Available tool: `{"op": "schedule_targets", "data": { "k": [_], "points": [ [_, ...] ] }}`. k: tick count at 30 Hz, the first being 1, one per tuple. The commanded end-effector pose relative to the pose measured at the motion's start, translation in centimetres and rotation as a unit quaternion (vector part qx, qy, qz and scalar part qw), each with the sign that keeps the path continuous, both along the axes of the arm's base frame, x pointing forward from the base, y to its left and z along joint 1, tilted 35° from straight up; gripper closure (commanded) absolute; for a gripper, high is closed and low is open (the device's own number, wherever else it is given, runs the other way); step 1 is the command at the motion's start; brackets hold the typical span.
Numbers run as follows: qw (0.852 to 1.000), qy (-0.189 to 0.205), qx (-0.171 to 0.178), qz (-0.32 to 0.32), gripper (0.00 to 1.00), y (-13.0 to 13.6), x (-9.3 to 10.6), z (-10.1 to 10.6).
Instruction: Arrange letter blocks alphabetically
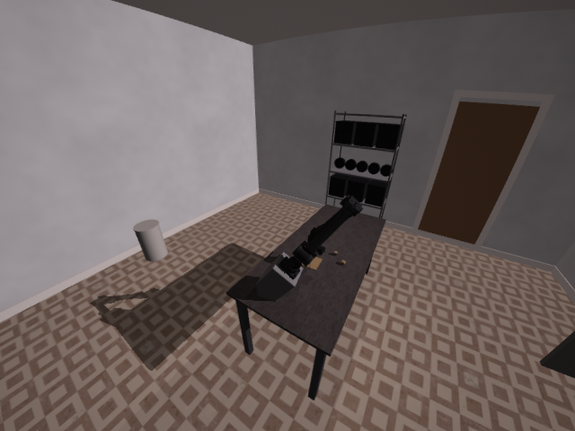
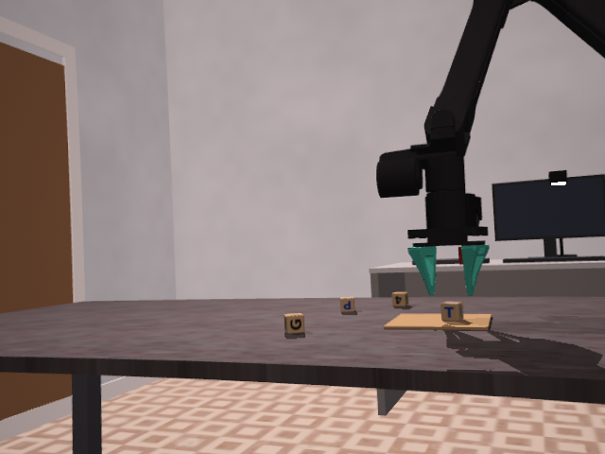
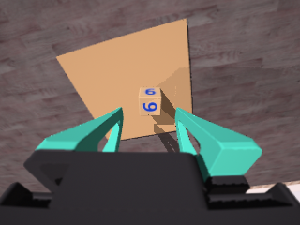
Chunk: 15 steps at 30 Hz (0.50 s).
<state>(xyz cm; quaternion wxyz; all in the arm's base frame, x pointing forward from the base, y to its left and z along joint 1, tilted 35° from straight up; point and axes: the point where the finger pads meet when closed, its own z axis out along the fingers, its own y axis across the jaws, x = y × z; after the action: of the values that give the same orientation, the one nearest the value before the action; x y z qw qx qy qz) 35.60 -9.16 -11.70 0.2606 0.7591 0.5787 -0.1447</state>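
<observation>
One gripper [image 2: 451, 295] [image 3: 149, 112], parted, holding nothing, above the mat [image 2: 410, 323] [image 3: 122, 61] [image 1: 315, 263]. On it, one block [image 2: 449, 312] [image 3: 150, 107], 6 uppermost: likely the odd one; best centred, pinched squarely, lifted straight off. Beyond the mat, three blocks.

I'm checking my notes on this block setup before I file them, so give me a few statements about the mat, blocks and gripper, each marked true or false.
1. One block sits on the mat. True.
2. The gripper is clamped on a block. False: its fingers stand apart with nothing between them.
3. The block with a G on its side stands off the mat. True.
4. The monitor stands on the same table as the blocks. False: it stands on a separate desk behind.
5. All four blocks lie off the mat. False: three do.
</observation>
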Motion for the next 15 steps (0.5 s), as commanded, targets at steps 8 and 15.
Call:
{"op": "schedule_targets", "data": {
  "k": [8,15],
  "points": [
    [1.000,0.003,0.000,-0.001,0.42,-0.2,-0.2,-0.7],
    [1.000,0.001,0.000,-0.001,0.42,-0.9,0.3,-1.4]
  ]
}}
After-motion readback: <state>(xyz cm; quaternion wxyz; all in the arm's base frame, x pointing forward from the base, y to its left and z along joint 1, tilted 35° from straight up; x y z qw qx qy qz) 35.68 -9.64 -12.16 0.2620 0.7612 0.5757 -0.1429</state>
